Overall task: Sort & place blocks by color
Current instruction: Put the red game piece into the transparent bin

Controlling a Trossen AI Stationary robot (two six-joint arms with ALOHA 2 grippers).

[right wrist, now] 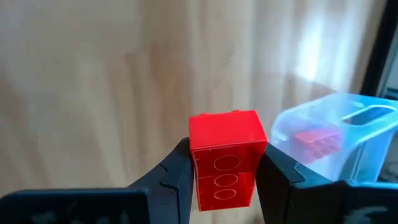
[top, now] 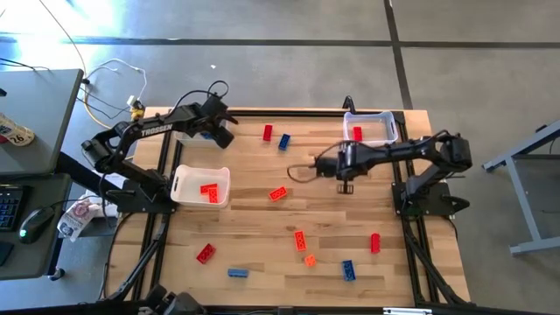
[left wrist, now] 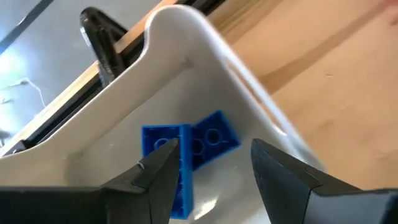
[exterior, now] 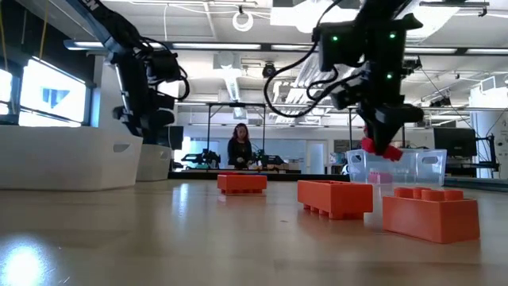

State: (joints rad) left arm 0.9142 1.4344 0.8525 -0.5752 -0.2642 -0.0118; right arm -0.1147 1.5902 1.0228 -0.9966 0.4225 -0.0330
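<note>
Leftmost, left tool poised with fingers apart and empty over a white bin at the worktop's back left corner, two blue bricks lying inside, touching each other. Nearer the front on that side, a second white bin holding two red bricks. Loose on the wood, going rightward: red brick and blue brick near the front left; red brick and blue brick side by side toward the back; red brick mid-worktop; red brick with a small orange brick just beside it; blue brick and red brick toward the front right. Right of centre, right tool raised above the wood, clamped on a red brick held upright between the fingers, three round sockets of its underside facing the wrist camera. Close behind, clear bin at the back right, one red brick inside. Far beyond the worktop in the low view, a person in the room.
</note>
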